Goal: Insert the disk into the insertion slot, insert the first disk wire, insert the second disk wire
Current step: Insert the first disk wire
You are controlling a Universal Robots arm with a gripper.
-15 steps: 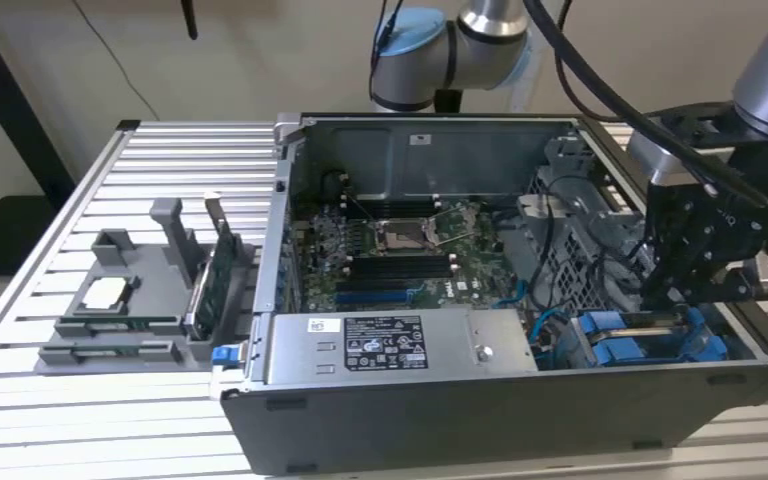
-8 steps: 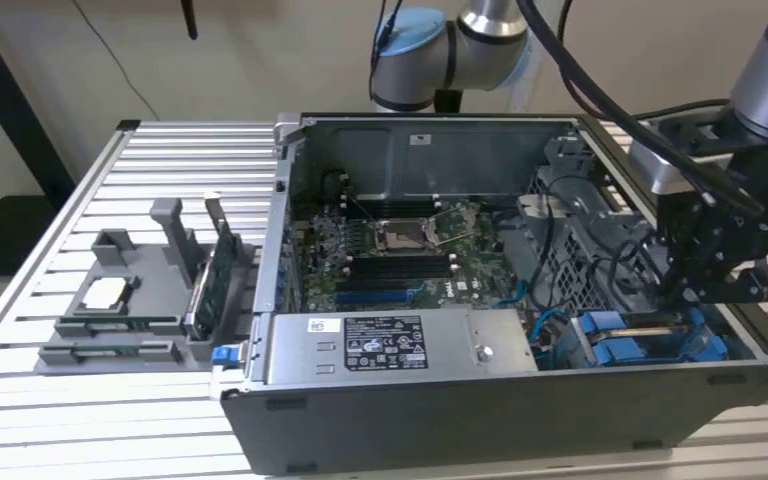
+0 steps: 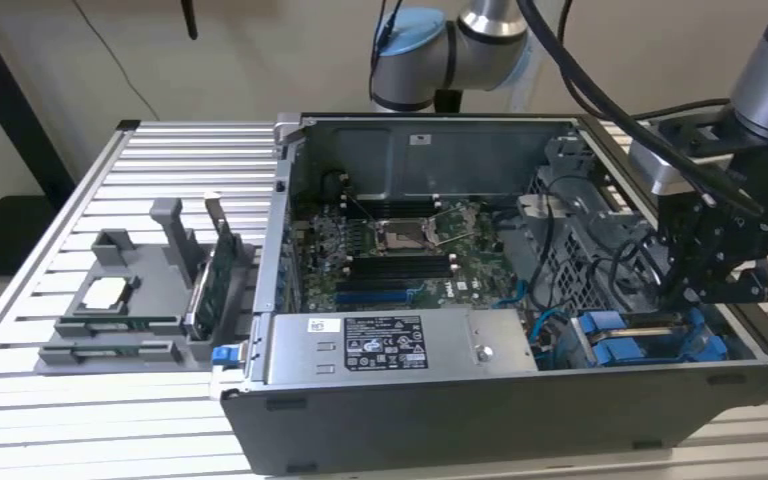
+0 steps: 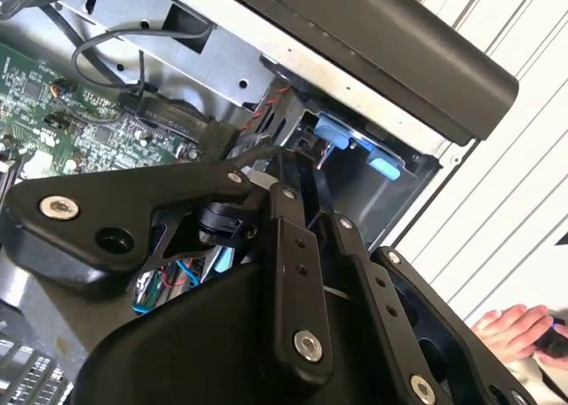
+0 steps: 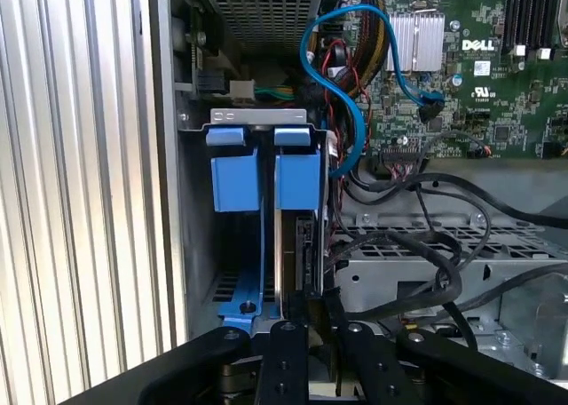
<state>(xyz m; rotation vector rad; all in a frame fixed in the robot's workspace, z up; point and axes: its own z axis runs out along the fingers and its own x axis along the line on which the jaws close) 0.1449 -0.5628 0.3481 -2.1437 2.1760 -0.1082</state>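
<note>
The disk point(image 5: 300, 245) stands on edge inside the insertion slot point(image 5: 257, 116), a dark metal bay at the case's corner. Its blue carrier tab point(image 5: 297, 170) sits beside a second blue carrier point(image 5: 232, 170). In the exterior view the disk point(image 3: 651, 328) shows as a dark bar between blue rails. My gripper point(image 5: 311, 305) is above the bay's end and is shut on a black wire's plug. In the second wrist view the gripper point(image 4: 286, 170) narrows to a point just short of the blue tabs point(image 4: 333, 130). A blue wire point(image 5: 351, 112) loops beside the bay, and black wires point(image 5: 426, 245) lie over the cage.
The silver power-supply box point(image 3: 398, 345) sits beside the bay, with the green motherboard point(image 3: 398, 250) behind it. A grey fixture point(image 3: 131, 300) holding cards stands on the slatted table point(image 3: 91, 420) at the exterior view's left. A person's hand point(image 4: 519, 325) rests on the table outside the case.
</note>
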